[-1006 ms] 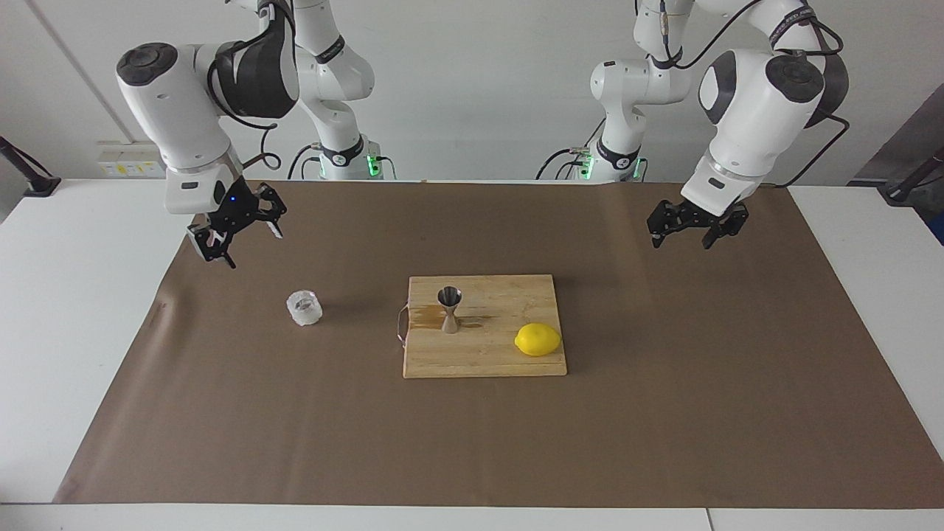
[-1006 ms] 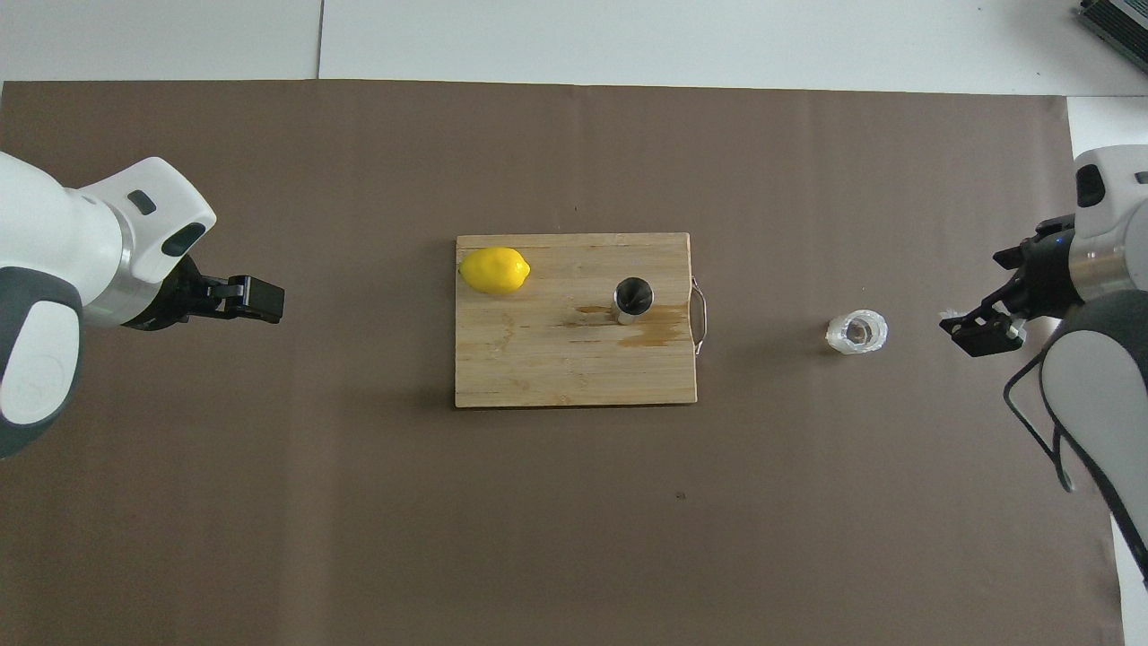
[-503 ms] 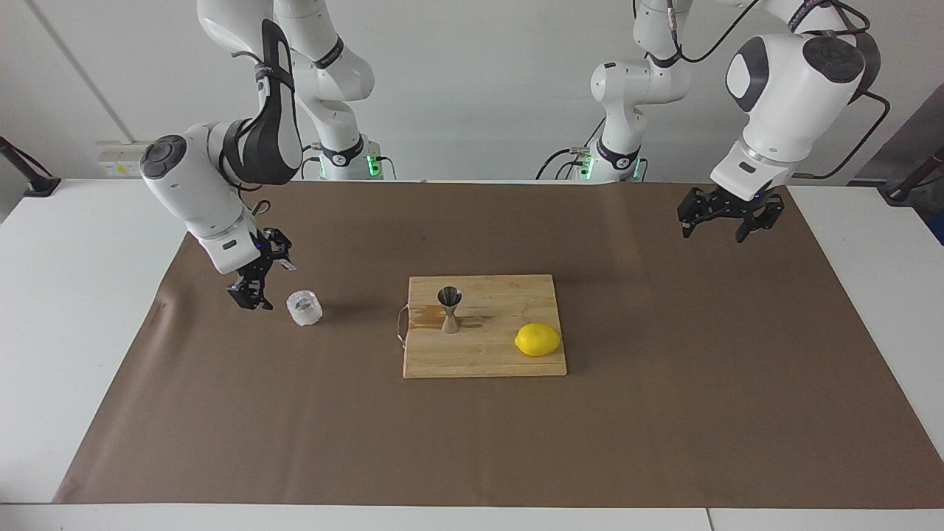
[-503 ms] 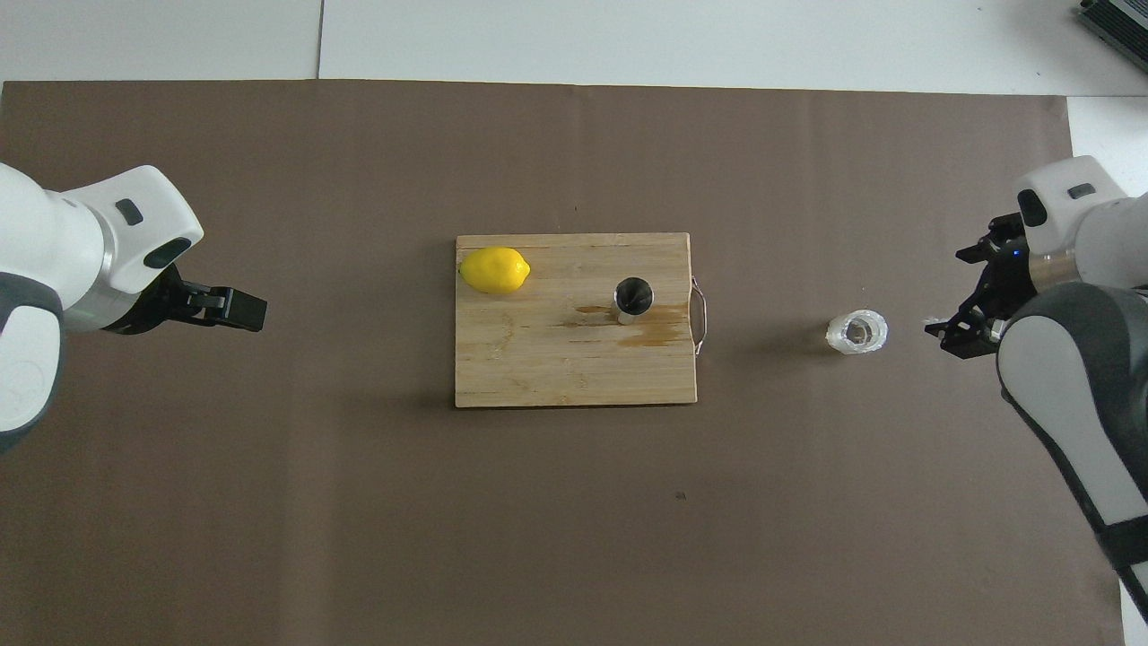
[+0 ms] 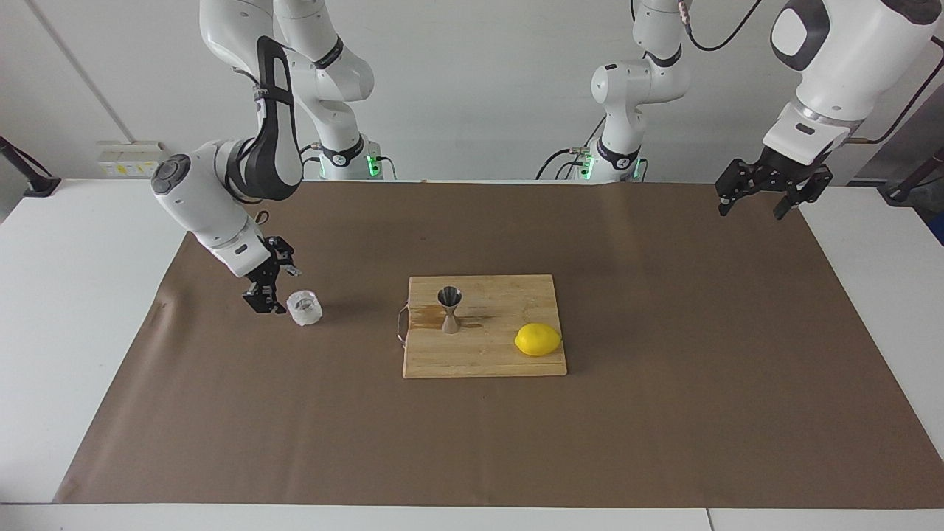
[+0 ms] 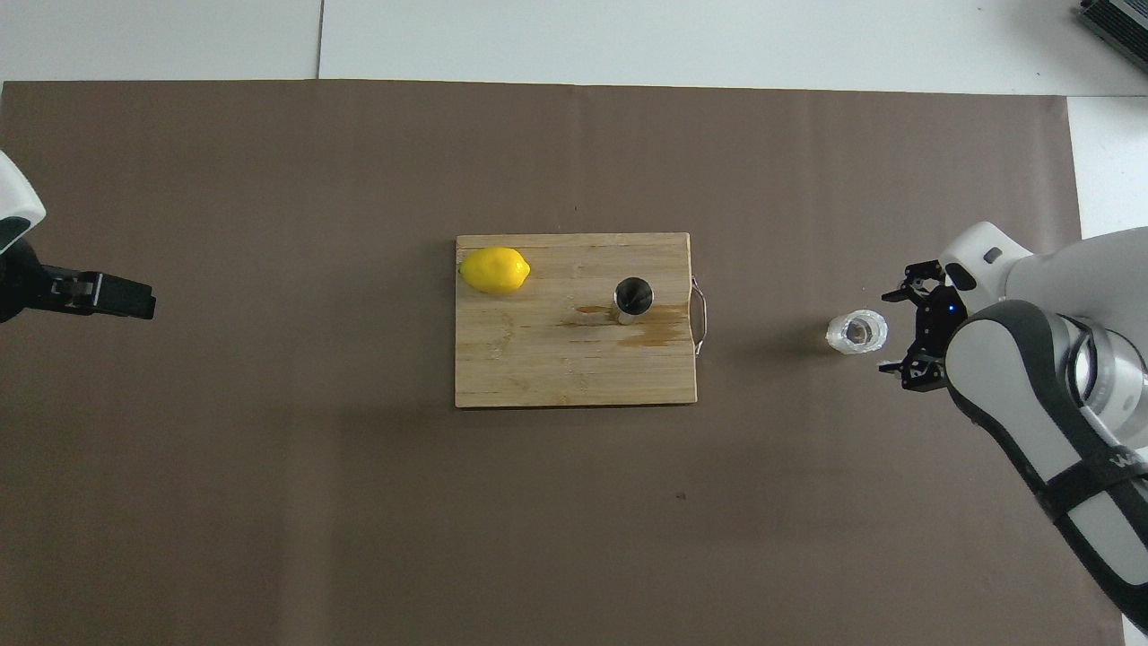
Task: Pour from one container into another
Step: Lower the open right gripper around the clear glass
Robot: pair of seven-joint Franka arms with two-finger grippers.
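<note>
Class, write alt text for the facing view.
The right gripper, open, is low beside a clear cup on the brown mat, not gripping it. A steel jigger and lemon sit on a wooden board; the left gripper is moving, raised.

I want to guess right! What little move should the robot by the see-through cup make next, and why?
Probably slide the right gripper sideways so its open fingers go around the cup, then close. The gripper is low beside the cup, not holding it yet. The jigger stands on the board. The left gripper is moving away.
</note>
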